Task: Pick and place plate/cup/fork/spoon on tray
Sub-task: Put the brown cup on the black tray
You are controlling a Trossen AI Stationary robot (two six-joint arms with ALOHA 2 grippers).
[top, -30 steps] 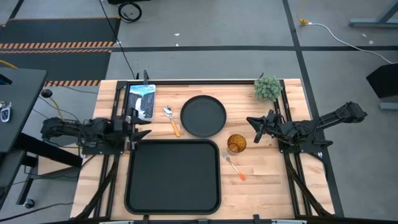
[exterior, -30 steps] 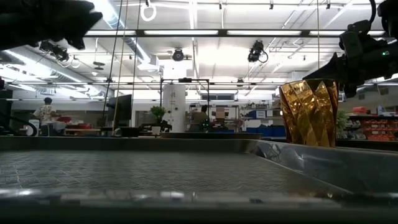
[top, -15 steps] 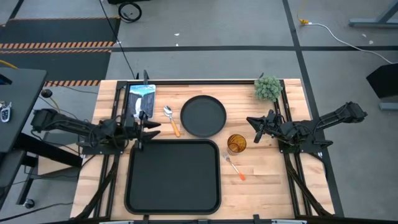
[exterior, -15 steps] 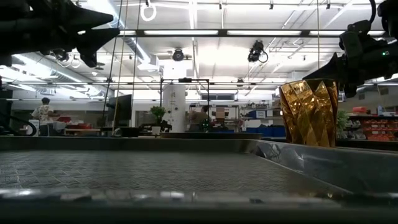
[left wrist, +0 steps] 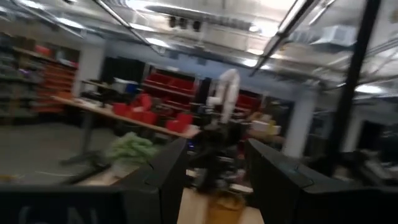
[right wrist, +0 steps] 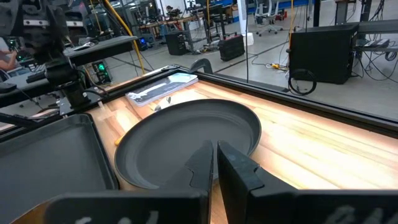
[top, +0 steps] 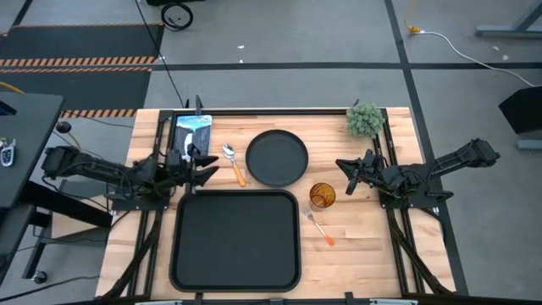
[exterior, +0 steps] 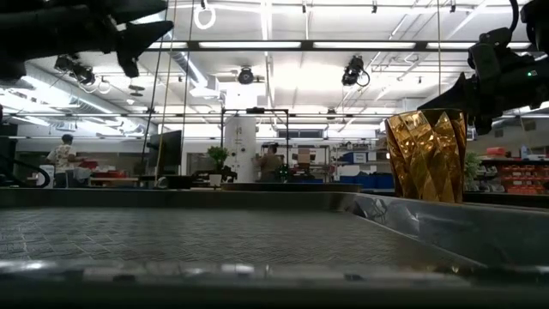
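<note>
The tray (top: 236, 240) lies empty at the near edge of the wooden tabletop (top: 364, 250), filling the middle at 6 o'clock. Just beside its right edge, the fork (top: 318, 228) rests on the wood at about 4 o'clock, tines toward the cup and orange handle pointing to the near right. The cup (top: 321, 196) stands upright just off the tray's far right corner, apart from the fork's tines.

The left pincer (top: 201, 169) hangs above the tabletop at 9 o'clock, just off the tray's far left corner, its fingers (left wrist: 163, 177) spread apart and holding nothing. The right pincer (top: 345, 174) waits at 3 o'clock, a little beyond the cup and pointing toward the plate; its fingers (right wrist: 239, 168) are nearly closed, only a thin slit between them, with nothing held.

Farther back, the plate (top: 277, 158) sits flat near the tabletop's centre, just beyond the tray's far edge. The spoon (top: 233, 163) lies just to its left, bowl away from the tray and handle angled toward it, between the plate and the left pincer. At 11 o'clock a blue-white picture panel (top: 192, 135) lies flat by the far left, and at 1 o'clock a small green plant (top: 365, 119) sits at the far right corner.
</note>
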